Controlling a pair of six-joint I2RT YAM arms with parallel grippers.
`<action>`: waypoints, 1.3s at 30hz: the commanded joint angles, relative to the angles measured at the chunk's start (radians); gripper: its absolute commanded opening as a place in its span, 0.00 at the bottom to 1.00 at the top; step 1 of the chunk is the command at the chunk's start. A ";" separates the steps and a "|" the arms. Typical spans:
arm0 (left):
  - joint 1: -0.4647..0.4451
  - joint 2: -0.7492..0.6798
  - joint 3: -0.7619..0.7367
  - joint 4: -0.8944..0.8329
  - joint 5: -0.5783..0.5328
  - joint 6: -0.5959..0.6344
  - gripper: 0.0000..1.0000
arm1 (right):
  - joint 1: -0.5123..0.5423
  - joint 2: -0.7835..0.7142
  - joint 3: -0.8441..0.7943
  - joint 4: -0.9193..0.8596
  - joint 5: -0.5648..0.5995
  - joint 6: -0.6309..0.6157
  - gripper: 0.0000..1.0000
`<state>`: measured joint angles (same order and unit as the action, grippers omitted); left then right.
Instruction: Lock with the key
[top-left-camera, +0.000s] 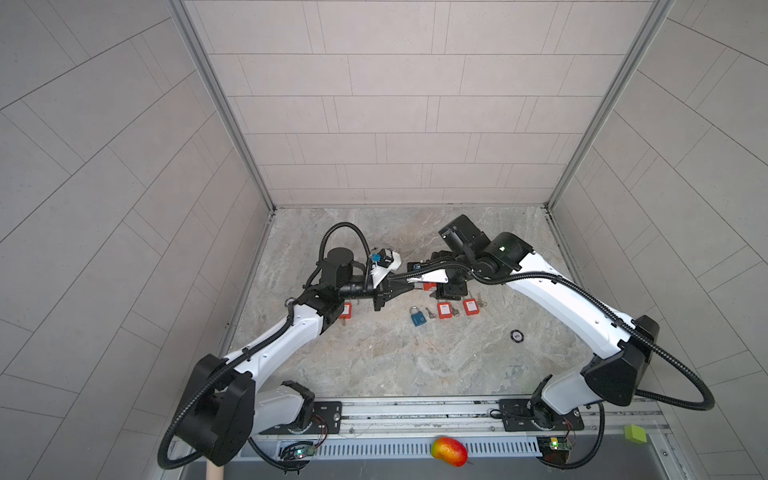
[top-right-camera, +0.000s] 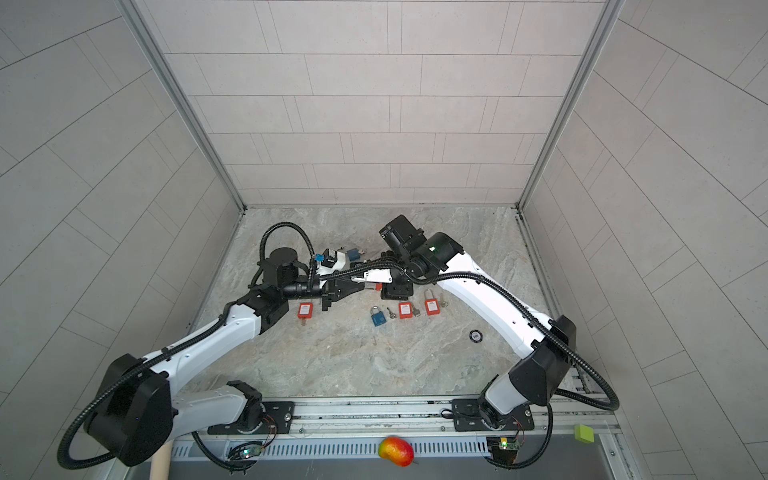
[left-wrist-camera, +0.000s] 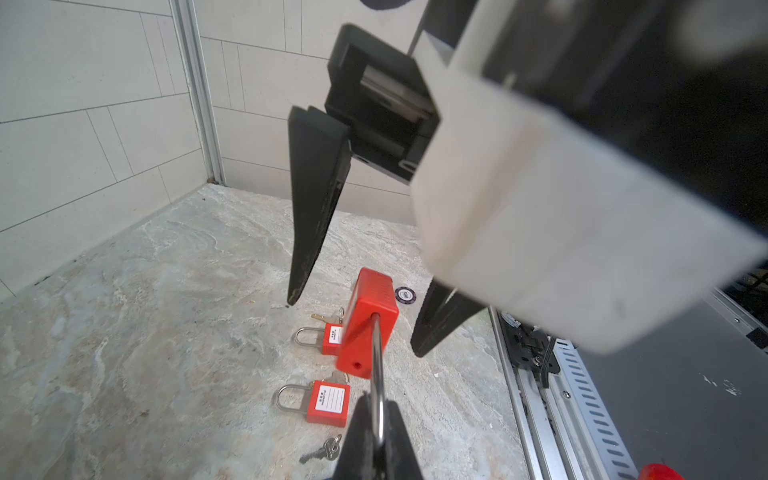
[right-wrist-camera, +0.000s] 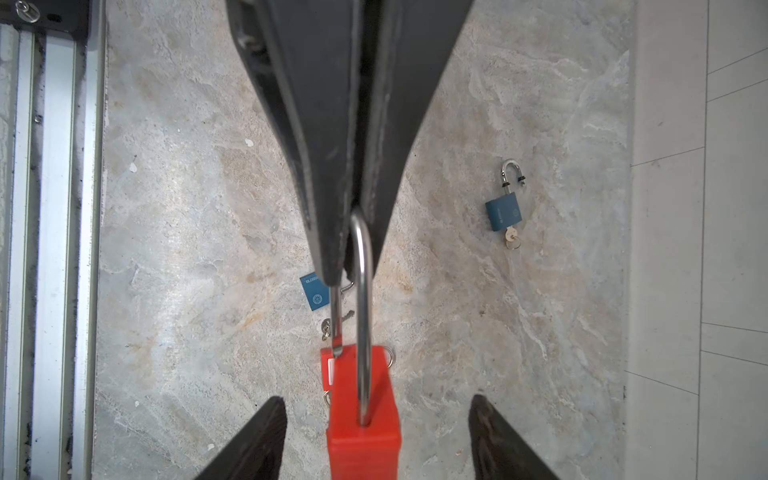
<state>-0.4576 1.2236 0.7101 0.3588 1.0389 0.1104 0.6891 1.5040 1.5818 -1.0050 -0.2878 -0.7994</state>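
Red padlock: shackle pinched in left jaws; right jaws open astride body (mostly hidden in both top views)

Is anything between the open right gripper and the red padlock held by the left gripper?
Nothing visible. The left gripper holds the red padlock by its shackle; the right gripper has one finger on each side of its body.
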 joint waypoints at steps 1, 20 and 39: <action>-0.014 -0.009 -0.010 0.111 0.007 -0.019 0.00 | -0.024 -0.040 -0.011 -0.061 -0.012 0.000 0.67; -0.066 -0.028 -0.041 0.161 -0.017 0.037 0.00 | -0.065 -0.016 0.049 -0.206 -0.198 0.005 0.23; -0.154 0.013 -0.071 0.270 -0.069 0.047 0.00 | -0.099 -0.022 0.085 -0.166 -0.365 0.035 0.16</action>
<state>-0.5842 1.2129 0.6567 0.5198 0.9749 0.1696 0.5800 1.4921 1.6455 -1.2827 -0.5030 -0.7891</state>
